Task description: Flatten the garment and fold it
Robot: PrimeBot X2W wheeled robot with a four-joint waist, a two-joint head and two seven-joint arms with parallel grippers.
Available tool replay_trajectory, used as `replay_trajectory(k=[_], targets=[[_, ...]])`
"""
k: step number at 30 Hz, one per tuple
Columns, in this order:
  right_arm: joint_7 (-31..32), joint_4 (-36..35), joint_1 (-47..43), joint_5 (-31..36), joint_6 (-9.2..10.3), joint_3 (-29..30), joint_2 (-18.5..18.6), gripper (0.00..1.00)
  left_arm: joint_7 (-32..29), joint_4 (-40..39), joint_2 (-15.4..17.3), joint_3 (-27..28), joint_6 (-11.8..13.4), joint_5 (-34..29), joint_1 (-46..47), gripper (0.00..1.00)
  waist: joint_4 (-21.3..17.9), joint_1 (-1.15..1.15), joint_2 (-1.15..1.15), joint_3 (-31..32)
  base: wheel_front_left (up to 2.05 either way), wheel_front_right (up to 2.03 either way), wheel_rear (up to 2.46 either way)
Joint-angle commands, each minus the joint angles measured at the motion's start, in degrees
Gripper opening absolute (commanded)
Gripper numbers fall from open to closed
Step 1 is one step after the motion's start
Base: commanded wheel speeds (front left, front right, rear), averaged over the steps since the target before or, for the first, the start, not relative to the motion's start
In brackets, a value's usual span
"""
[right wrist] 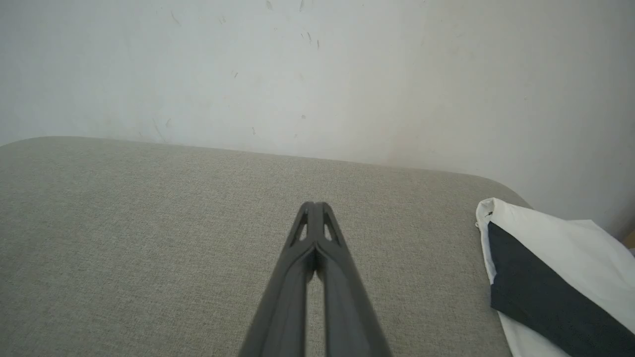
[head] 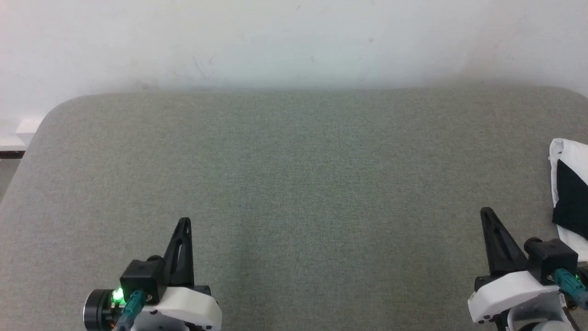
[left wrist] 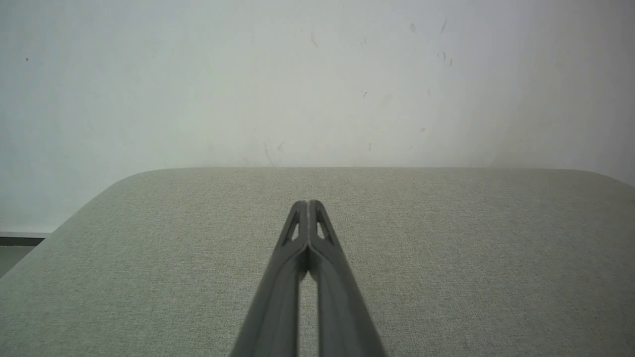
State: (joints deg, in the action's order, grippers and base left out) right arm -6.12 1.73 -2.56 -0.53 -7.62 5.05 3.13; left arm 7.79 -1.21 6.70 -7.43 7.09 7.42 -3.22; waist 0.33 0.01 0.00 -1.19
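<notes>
Left gripper [head: 184,222], right gripper [head: 485,212] closed, empty; garment [head: 569,184] white, black panel, folded.

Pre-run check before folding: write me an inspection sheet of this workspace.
Surface: grey fabric table, rounded far corners.
Job's things: garment, white and black, at the table's right edge, partly out of frame, not held.
Clutter: nothing seen.
Hands: left hand and right hand shut, holding nothing, at the table's near side.
Cables: teal cables at both wrists.
Surroundings: scuffed white wall behind.
</notes>
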Motion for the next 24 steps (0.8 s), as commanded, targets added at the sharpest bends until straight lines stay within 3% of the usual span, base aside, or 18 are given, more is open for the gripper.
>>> replay_trajectory(k=[1,24], targets=[[0.2,-0.3,0.8,0.2,0.06,-0.3,-0.1,0.00,-0.3,0.1,-0.4,0.5,-0.4,-0.5,0.9,0.00,0.0,0.00,0.00,0.0,0.00,0.00,0.00],[2.3,-0.8,1.4,0.3,0.09,-2.0,-0.2,0.00,-3.0,0.5,-1.6,3.0,-2.8,-3.0,1.7,0.00,-0.1,0.00,0.00,0.4,0.00,0.00,0.00]])
